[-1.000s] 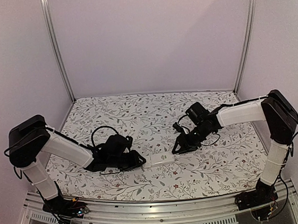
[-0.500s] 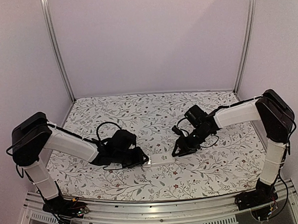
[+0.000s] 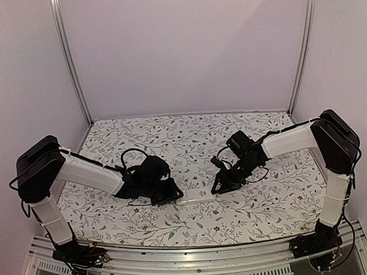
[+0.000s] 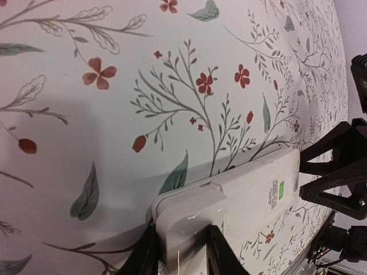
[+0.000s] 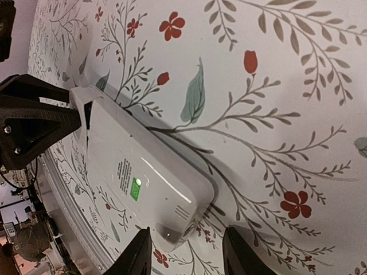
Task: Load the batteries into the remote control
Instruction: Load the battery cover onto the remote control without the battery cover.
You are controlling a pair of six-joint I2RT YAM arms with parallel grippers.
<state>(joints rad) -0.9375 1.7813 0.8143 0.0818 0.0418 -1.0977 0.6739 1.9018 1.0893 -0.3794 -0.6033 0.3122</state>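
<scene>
The white remote control (image 3: 198, 198) lies back up on the flowered cloth between the two arms, with a green label (image 5: 135, 188) showing on its back. My left gripper (image 3: 174, 194) is part open at its left end: in the left wrist view the two black fingers (image 4: 182, 232) rest against that end of the remote control (image 4: 246, 186), where a raised cover edge shows. My right gripper (image 3: 218, 185) stands open at the other end. Its fingers (image 5: 186, 240) straddle the rounded end of the remote control (image 5: 137, 166) without pinching it. The batteries are out of view.
The flowered tablecloth (image 3: 190, 143) covers the table. A metal rail (image 3: 196, 260) runs along the near edge, and pale walls with two metal posts (image 3: 69, 63) close in the back and sides. Both arm bases stand at the near corners.
The left arm has edged right, its gripper staying at the remote's left end. The right gripper has lowered slightly at the other end.
</scene>
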